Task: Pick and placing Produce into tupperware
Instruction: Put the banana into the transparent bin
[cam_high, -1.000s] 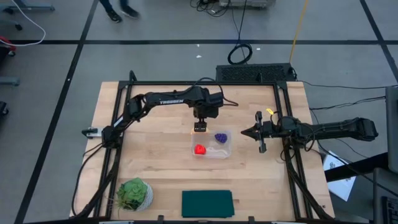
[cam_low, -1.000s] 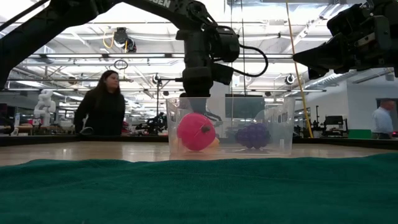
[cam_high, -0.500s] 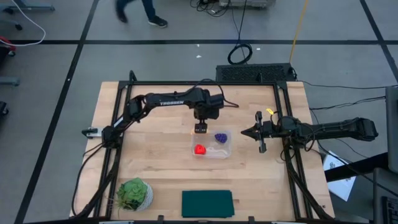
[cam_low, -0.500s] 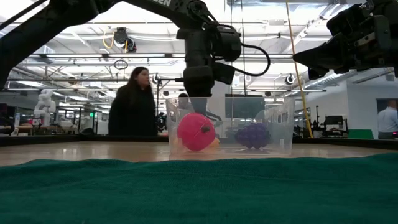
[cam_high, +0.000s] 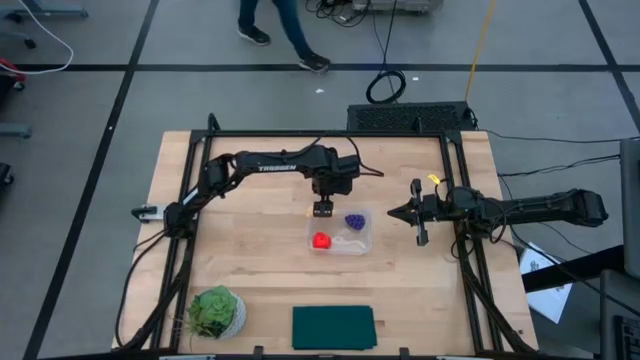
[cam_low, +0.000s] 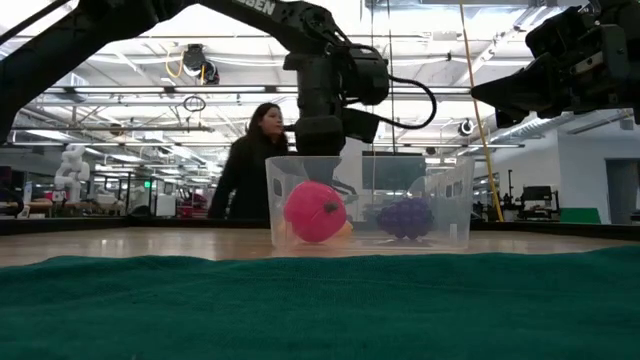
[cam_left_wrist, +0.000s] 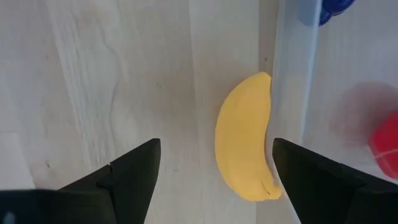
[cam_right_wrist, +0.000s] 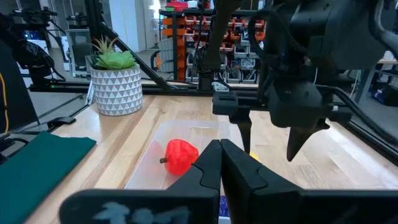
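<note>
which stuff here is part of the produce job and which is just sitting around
Part of the job: banana outside the tupperware; red fruit and purple grapes inside; open left gripper above the banana.

Lying about: potted plant, green cloth, shut right gripper waiting aside.

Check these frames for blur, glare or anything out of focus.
Low view: the green cloth fills the foreground, soft and out of focus; bright ceiling lights wash out the background. Left wrist view: the banana is sharp, the container wall hazes the edge of the purple grapes behind it. High view: the walking person is slightly smeared.
</note>
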